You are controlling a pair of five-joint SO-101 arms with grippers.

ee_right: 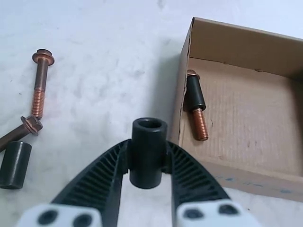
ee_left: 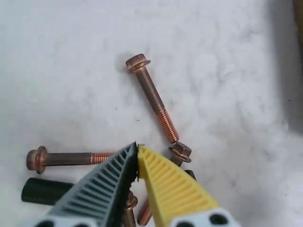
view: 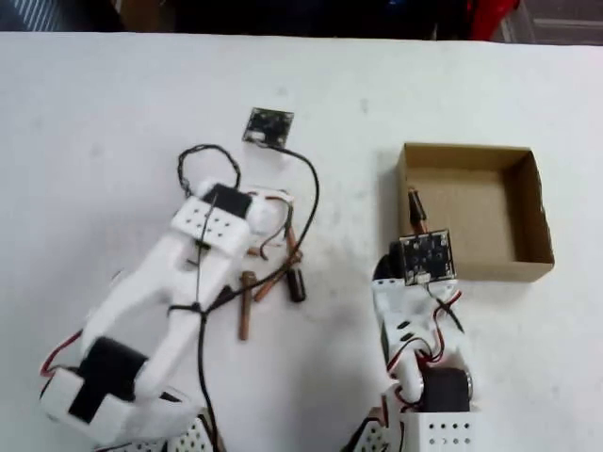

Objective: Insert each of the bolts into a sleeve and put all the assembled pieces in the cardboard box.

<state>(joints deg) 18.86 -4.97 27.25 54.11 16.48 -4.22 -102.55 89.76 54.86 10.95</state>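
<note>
Clamping black sleeve [ee_right: 148,165], right claw [ee_right: 147,144], left claw [ee_left: 137,149] closed

You see copper bolts [ee_left: 151,97], a black sleeve [ee_right: 148,130], brown cardboard box [ee_right: 236,39], white table [ee_left: 236,71]; left gripper [ee_left: 137,149] has ribbed grey and yellow jaws, right gripper [ee_right: 148,144] black.

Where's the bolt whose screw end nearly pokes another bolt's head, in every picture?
High view: the bolt lies mid-table, beside the cables.
Left wrist view: the bolt lies just beyond the left claw.
Right wrist view: the bolt lies apart from the cardboard box.
Shared landmark: the second bolt's head at its threaded tip.
</note>
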